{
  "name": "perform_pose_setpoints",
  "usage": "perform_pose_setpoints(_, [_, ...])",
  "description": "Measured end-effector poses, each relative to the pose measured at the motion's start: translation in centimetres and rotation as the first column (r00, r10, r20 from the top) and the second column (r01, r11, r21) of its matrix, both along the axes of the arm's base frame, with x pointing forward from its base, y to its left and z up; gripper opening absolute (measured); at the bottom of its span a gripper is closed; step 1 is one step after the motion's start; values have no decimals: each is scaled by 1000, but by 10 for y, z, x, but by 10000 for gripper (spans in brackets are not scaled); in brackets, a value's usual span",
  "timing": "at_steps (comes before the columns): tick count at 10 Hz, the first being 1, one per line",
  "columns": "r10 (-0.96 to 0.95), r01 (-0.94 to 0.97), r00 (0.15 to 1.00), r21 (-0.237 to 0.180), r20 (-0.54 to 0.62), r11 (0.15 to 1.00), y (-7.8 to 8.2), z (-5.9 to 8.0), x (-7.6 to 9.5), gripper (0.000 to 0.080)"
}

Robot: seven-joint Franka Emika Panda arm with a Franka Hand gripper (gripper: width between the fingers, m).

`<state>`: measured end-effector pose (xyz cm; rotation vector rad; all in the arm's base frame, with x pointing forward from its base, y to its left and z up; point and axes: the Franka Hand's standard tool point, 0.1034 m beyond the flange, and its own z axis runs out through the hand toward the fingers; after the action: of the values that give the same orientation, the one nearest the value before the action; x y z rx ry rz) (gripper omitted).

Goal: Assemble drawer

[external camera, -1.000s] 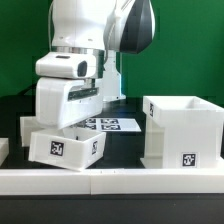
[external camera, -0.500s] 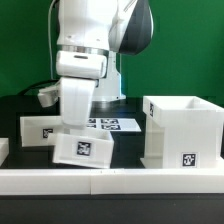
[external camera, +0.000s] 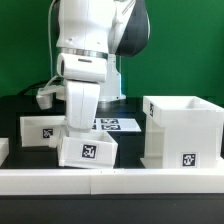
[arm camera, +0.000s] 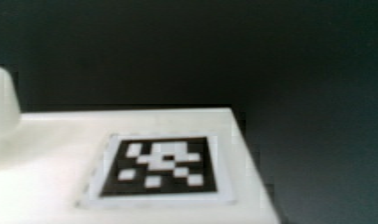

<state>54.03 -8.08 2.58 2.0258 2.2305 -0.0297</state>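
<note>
My gripper (external camera: 82, 133) reaches down into a small white tray (external camera: 88, 152) near the front rail. Its fingertips are hidden by the hand and the tray wall. The tray has followed the hand, so the gripper is shut on it. The tray sits almost level, at or just above the table, with its tag facing the front. In the wrist view the tray's white face and tag (arm camera: 163, 168) fill the near part, and the fingers do not show. A second small tray (external camera: 40, 130) stands behind it towards the exterior view's left. The large boxy casing (external camera: 185, 130) stands at the exterior view's right.
The marker board (external camera: 120, 125) lies on the black table behind the held tray. The low white border rail (external camera: 120, 181) runs along the front. A grey cable part (external camera: 45, 97) hangs beside the arm. The robot base stands at the back.
The hand has turned in place. The held tray went with it, from tilted to nearly level, and now overlaps the second tray less.
</note>
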Motion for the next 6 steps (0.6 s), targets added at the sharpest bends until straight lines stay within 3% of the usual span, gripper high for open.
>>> perform_pose_setpoints(1, [42, -42, 999, 4, -11, 999, -6, 0, -2, 41])
perform_pose_setpoints(4, [74, -69, 995, 85, -62, 994, -23, -1, -6, 41])
perform_pose_setpoints(6, [37, -26, 996, 135, -75, 991, -19, 0, -3, 41])
